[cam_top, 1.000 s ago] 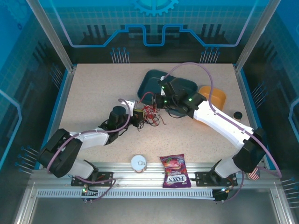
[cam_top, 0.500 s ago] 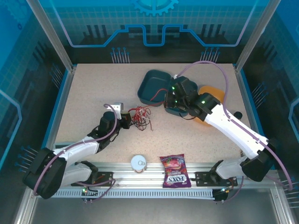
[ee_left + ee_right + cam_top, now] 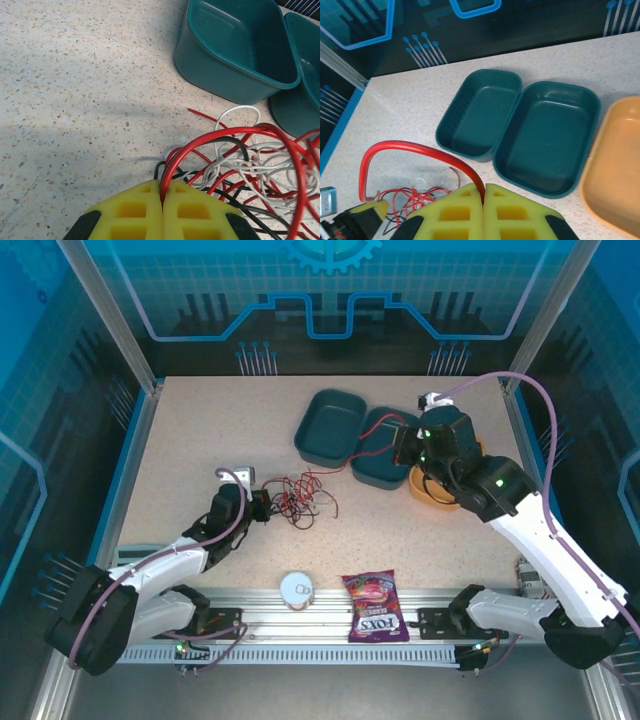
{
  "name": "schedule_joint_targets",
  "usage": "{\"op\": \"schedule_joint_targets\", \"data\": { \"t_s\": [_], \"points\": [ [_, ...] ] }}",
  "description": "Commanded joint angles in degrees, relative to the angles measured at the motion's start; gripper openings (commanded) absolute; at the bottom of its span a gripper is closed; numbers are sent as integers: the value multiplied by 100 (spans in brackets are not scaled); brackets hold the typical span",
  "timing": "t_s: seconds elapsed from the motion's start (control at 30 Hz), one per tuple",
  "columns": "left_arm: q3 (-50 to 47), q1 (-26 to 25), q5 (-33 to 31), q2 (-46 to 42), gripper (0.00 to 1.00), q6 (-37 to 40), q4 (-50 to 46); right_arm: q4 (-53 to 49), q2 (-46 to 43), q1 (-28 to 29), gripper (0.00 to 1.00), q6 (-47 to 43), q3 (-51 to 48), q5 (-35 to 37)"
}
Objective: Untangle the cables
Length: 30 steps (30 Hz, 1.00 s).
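A hand-sized tangle of cables (image 3: 300, 498), red, black and white, lies on the speckled tabletop (image 3: 200, 430), a little left of its middle and toward the near edge. The left gripper (image 3: 162, 192) sits at the tangle's left side, its yellow fingers (image 3: 130, 215) clenched on a loop of the red cable (image 3: 235, 131). The right gripper (image 3: 483, 196), nearer the right edge, is likewise clenched on the red cable, which arches from the tangle across two teal tubs (image 3: 545, 135). An orange bowl (image 3: 615, 160) sits just beside the tubs, on their right.
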Motion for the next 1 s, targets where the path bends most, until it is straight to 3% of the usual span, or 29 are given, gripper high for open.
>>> {"op": "schedule_joint_targets", "data": {
  "t_s": [0.0,0.5,0.97],
  "points": [
    [-64,44,-211,-33,0,-67,-170,-534,-93,-143,0,-183,301,511],
    [-34,56,-420,18,0,-157,-368,-1473,-256,-258,0,-718,1618,1191],
    [-49,87,-382,101,0,-157,-314,-1628,-61,-258,0,-1562,3080,1624]
  ]
}}
